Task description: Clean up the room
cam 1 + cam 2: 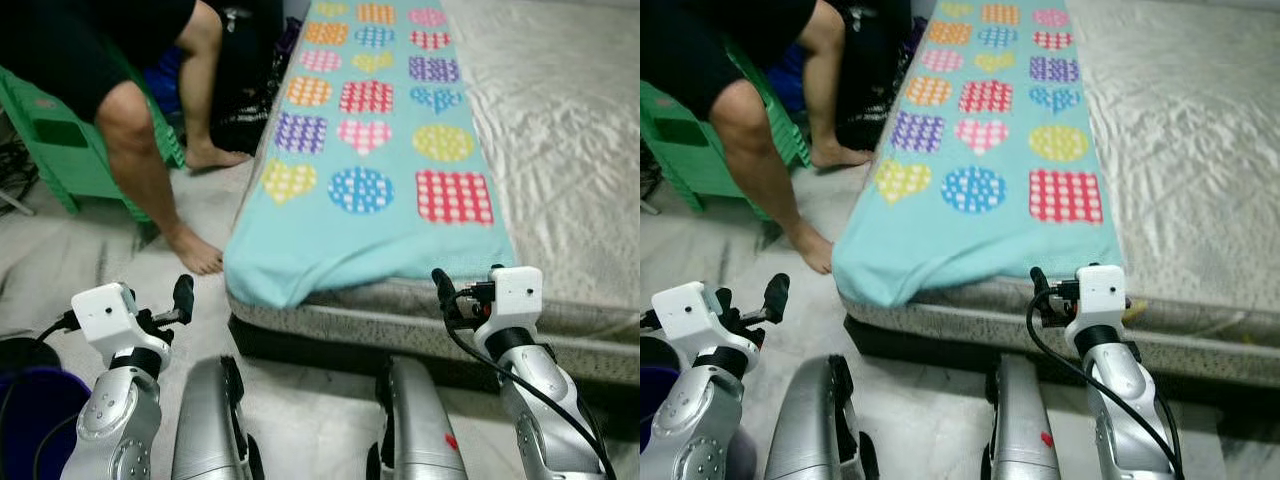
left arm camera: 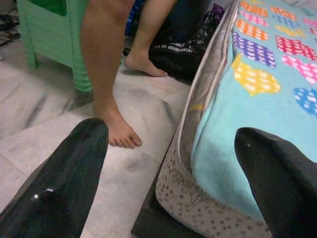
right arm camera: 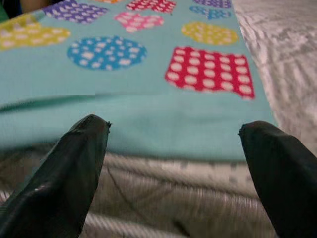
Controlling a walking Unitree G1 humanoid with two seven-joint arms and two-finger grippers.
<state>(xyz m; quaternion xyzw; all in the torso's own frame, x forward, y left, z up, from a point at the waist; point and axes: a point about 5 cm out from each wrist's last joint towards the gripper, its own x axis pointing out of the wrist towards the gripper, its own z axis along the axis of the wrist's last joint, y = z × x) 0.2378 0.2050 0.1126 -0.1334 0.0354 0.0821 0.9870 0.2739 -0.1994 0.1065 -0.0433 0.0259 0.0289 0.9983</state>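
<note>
Nearest the camera, the robot's two silver legs were seen at the bottom of the head views, flanked by its raised forearms. The right gripper (image 3: 173, 144) was held just short of the near edge of the mattress (image 1: 560, 140), its two black fingers spread wide apart with nothing between them; in the right wrist view the near hem of the turquoise blanket (image 1: 370, 150) lay straight ahead, squarely across the gap between the fingers. The left gripper (image 2: 171, 163) was likewise wide open and empty, and was pointed past the near left corner of the bed, with the blanket's drooping corner to its right and the marble floor (image 1: 90, 255) ahead. The blanket was spread along the left half of the mattress, its long axis running from near to far, its near hem hanging a little over the bed's edge. The right gripper was judged the nearer to that hem and the better aligned; a short forward reach would be required for a grasp. To the far left, a person's bare legs (image 1: 150, 170) rested on the floor beside a green plastic chair (image 1: 60, 150), near enough to the left arm for care to be warranted.
</note>
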